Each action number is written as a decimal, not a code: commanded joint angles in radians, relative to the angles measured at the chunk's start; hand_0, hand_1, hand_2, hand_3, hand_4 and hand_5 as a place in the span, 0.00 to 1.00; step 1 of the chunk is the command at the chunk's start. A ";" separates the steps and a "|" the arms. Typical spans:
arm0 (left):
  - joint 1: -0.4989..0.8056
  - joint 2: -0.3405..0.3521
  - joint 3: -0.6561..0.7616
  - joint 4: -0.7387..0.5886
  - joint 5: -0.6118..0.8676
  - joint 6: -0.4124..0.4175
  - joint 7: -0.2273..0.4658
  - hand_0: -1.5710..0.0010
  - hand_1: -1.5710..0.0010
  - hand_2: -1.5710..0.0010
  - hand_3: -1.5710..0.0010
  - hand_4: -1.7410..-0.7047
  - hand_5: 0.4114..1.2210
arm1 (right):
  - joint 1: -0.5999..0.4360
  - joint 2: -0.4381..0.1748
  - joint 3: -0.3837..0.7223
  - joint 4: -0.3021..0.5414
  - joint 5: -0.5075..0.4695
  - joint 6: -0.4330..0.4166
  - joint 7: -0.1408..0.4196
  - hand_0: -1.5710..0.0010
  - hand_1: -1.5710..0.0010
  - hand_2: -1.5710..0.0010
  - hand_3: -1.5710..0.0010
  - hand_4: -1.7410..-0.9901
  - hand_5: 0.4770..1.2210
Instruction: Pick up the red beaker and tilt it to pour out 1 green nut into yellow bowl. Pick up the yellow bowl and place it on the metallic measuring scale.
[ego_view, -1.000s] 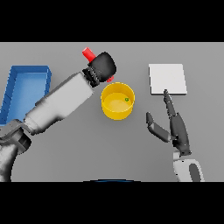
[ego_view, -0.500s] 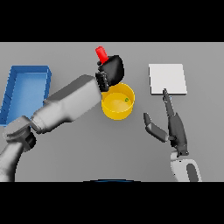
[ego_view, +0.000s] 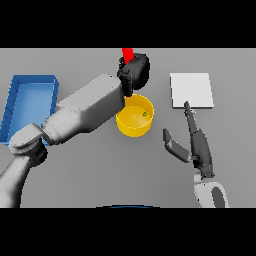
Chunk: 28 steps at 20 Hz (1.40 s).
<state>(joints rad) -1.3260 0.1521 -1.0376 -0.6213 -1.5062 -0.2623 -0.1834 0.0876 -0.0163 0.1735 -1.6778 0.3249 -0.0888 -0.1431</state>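
Note:
My left hand (ego_view: 136, 71) is shut on the red beaker (ego_view: 128, 54) and holds it above the far rim of the yellow bowl (ego_view: 134, 124); only the beaker's upper part shows beyond the hand. A small green nut (ego_view: 145, 114) lies inside the bowl at its right side. The bowl stands on the grey table, partly covered by my left forearm. The metallic measuring scale (ego_view: 191, 90), a light square plate, lies to the right of the bowl. My right hand (ego_view: 195, 144) is open with straight fingers, between the bowl and the scale, nearer to me.
A blue tray (ego_view: 27, 104) stands at the left side of the table, partly behind my left arm.
My left hand has carried the red beaker to the right, from left of the bowl to above its far rim. My right hand has barely moved.

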 joint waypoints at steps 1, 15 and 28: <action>-0.030 0.003 0.026 0.029 0.010 0.009 -0.003 0.00 0.00 0.00 0.00 0.01 1.00 | -0.002 -0.001 -0.004 -0.003 -0.009 0.003 -0.003 1.00 1.00 1.00 1.00 0.94 0.28; -0.223 0.245 0.654 0.325 0.423 0.044 0.161 0.00 0.00 0.00 0.08 0.00 1.00 | -0.020 0.016 0.004 0.021 -0.012 -0.004 -0.019 1.00 1.00 1.00 1.00 0.98 0.26; 0.193 0.420 1.109 0.234 0.884 0.313 0.434 0.00 0.00 0.00 0.06 0.00 1.00 | -0.033 -0.001 0.004 0.022 0.015 -0.015 0.014 1.00 1.00 1.00 1.00 0.92 0.23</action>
<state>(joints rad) -1.1315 0.5721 0.0712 -0.3868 -0.6223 0.0488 0.2503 0.0548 -0.0173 0.1774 -1.6557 0.3394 -0.1036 -0.1292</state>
